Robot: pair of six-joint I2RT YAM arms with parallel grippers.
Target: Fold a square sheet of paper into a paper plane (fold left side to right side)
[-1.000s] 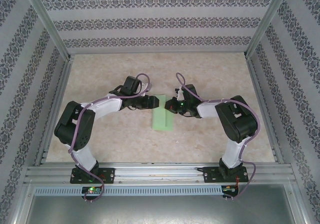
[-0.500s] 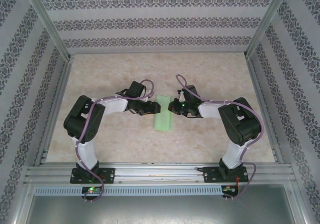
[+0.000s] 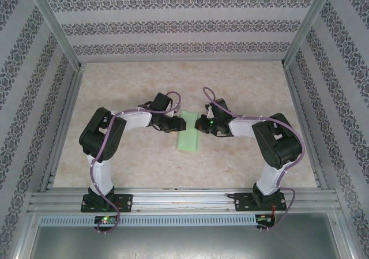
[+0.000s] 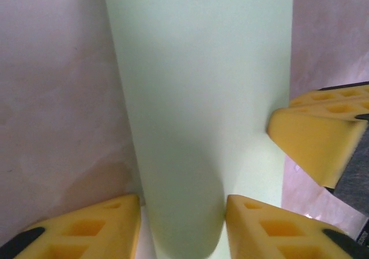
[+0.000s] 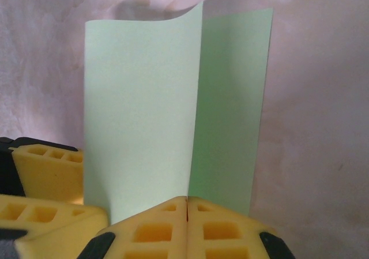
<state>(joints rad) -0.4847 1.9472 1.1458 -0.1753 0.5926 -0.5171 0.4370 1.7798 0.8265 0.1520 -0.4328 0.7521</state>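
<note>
At 9 o'clock my left jaws stand partly open astride the curled green paper [image 4: 196, 97]. At 3 o'clock my right jaws are closed, tips at its edge.

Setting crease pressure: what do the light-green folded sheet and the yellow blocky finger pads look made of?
Light-green folded sheet: thin matte paper; it bows in a soft curl. Yellow blocky finger pads: probably moulded foam or soft rubber, matte, with square hollow cells.

My left gripper [image 3: 173, 123] came down at light-green folded paper sheet [image 3: 189, 136], staying at its left side; elbow swung right.
</note>
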